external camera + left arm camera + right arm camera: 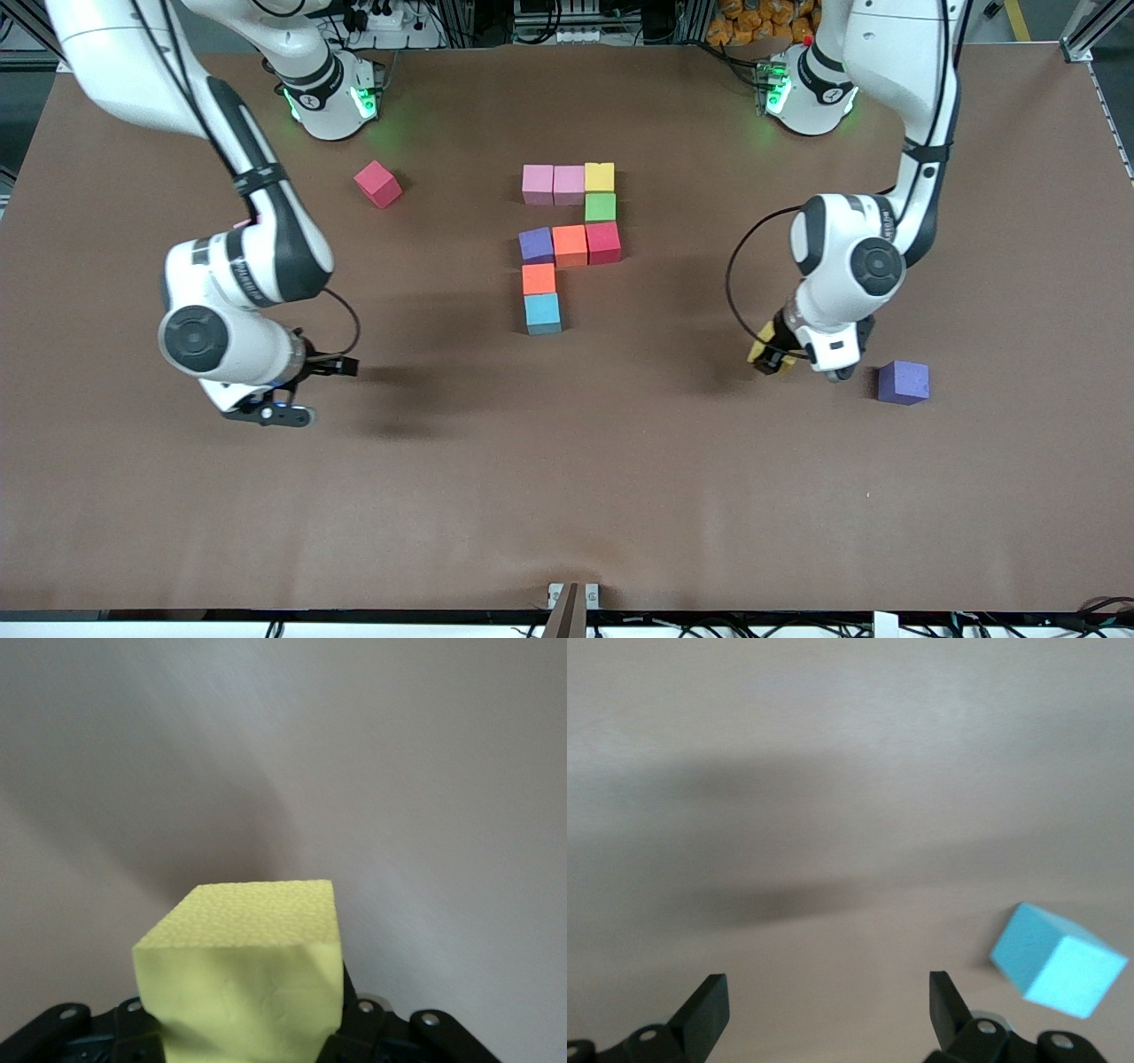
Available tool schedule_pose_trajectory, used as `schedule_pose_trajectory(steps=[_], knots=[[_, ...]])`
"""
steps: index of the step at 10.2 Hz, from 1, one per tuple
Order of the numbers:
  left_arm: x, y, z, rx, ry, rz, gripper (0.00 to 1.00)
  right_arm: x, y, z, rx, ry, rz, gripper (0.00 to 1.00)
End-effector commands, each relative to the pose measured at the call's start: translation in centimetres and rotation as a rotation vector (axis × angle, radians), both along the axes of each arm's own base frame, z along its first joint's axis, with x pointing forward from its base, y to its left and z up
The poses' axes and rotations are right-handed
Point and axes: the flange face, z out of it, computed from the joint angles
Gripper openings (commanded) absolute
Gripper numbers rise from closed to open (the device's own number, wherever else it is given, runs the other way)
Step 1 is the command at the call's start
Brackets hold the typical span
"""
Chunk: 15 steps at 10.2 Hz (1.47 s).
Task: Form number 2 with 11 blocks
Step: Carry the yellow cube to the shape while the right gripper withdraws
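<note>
The left gripper (769, 356) clamps a yellow block (244, 979) beside a loose purple block (904, 382), likely bound for the unfinished number 2 (570, 245) mid-table, while the right gripper (828, 1010) moves open-jawed.

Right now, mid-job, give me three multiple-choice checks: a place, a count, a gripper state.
1. The loose purple block lies: A) atop another block B) beside the left gripper C) by an arm's base.
2. Blocks in the number 2 so far: A) seven B) nine C) eleven.
3. The left gripper is: A) open B) shut empty C) shut on a yellow block.
Key: 1B, it sits on the table next to that gripper; 2B, nine cubes join in the figure; 3C, yellow foam sits between its fingers. The right gripper is open toward the right arm's end.
</note>
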Motion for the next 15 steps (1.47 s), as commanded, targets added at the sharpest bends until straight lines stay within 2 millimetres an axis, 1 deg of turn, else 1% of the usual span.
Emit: schedule_pose_trajectory(steps=[1,2,3,4,5,6,7,8,9,10,12,13,14,15], knots=[[2.0,-6.1,-0.5,-0.039,-0.003,0.177,0.03,-0.5,-3.1,2.7,0.020,-0.016,0.050,1.00],[2.2,-8.7,0.0,-0.057,-0.014,0.213,0.03,-0.1,-4.0,4.3,0.031,-0.043,0.076,1.00],[2.2,-11.1,0.3,-0.071,-0.020,0.245,0.03,0.3,-4.2,6.5,0.035,-0.081,0.094,1.00],[2.0,-13.5,0.5,-0.082,-0.024,0.272,0.03,0.3,-3.9,8.7,0.052,-0.115,0.125,1.00],[1.7,-16.1,0.3,-0.098,-0.021,0.305,0.03,0.4,-3.6,10.5,0.096,-0.142,0.182,1.00],[1.2,-18.7,-0.1,-0.117,-0.009,0.334,0.03,0.6,-3.8,11.5,0.127,-0.158,0.227,1.00],[0.6,-20.6,-0.4,-0.122,-0.004,0.362,0.03,0.5,-4.0,13.4,0.123,-0.188,0.232,1.00],[-0.2,-22.0,-0.8,-0.122,0.005,0.380,0.03,0.1,-4.0,15.3,0.119,-0.213,0.240,1.00],[-1.5,-23.6,-1.5,-0.115,0.017,0.392,0.03,-1.0,-3.5,17.2,0.115,-0.198,0.286,1.00],[-3.2,-25.3,-2.7,-0.100,0.032,0.401,0.03,-2.1,-1.9,18.8,0.110,-0.189,0.325,1.00],[-5.4,-27.4,-4.4,-0.083,0.062,0.433,0.03,-3.6,-1.5,23.3,0.099,-0.243,0.329,1.00],[-6.3,-28.6,-4.3,-0.094,0.077,0.445,0.03,-4.6,-2.6,25.6,0.089,-0.266,0.314,1.00],[-6.6,-29.2,-4.0,-0.091,0.094,0.448,0.03,-6.1,-2.7,27.5,0.084,-0.249,0.310,1.00],[-7.5,-29.6,-4.4,-0.063,0.131,0.441,0.03,-8.1,-2.2,29.5,0.077,-0.225,0.319,1.00]])
